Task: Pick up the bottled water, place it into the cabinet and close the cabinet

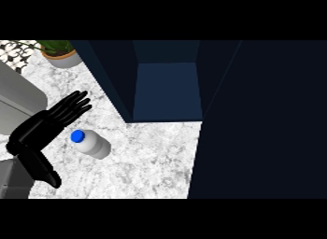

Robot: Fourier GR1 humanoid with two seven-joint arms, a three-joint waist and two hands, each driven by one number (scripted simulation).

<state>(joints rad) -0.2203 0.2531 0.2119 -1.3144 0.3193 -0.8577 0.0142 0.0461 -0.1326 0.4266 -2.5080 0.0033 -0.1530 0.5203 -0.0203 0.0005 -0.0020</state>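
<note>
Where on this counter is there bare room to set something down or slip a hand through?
Bare marble lies between the bottled water and the open cabinet, and along the near edge below the bottle. It is tight on the left, where the left hand sits beside the bottle, and by the potted plant.

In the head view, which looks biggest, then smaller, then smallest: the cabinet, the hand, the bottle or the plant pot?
1. Cabinet
2. Left hand
3. Bottle and plant pot look alike; the pot is cut off by the edge, so no ranking.

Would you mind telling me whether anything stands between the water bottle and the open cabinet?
Nothing visible does. The bottle stands on bare counter beside the left hand, and the cabinet opening faces it with its door swung aside to the right.
</note>
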